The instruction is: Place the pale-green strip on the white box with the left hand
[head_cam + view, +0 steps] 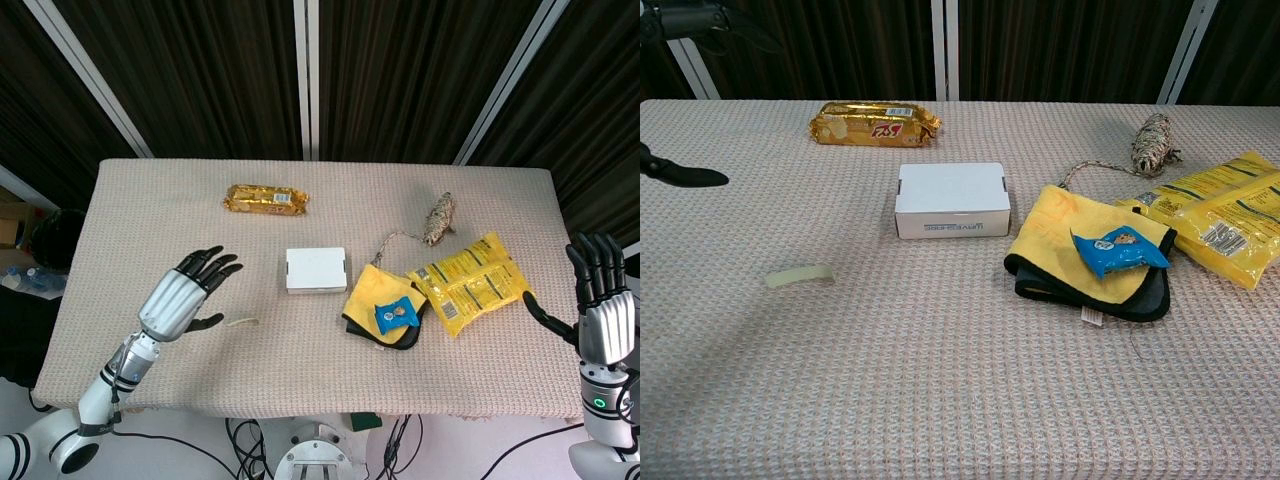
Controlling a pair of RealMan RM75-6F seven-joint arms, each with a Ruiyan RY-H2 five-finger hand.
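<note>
Pale green and thin, the small curved strip [800,274] lies flat on the woven beige tablecloth [940,380], to the left of the white cardboard box [952,199] and a little nearer to me than the box. It is well apart from the box, with only bare cloth between them.

I think the strip is very light and bendy, like tape or a bit of soft plastic. It looks easy to squash and easy to lose, because it sits so low on the bumpy cloth. One end curls up a bit, and I would pinch it there, gently, between my thumb and a finger.

My left hand [188,291] floats just left of the strip, further from the box than the strip is. Its dark fingers [214,266] are spread apart and it holds nothing. It is not touching the strip.

My right hand [598,300] is far to the right of the box, past the table edge. It stands up with its fingers apart and is empty too.

Behind the box lies a shiny gold snack packet [875,123]. To the right of the box are a folded yellow cloth [1080,250] with a small blue packet [1118,249] on top, a big yellow crisp bag [1225,215], and a little bundle of string [1153,143].
</note>
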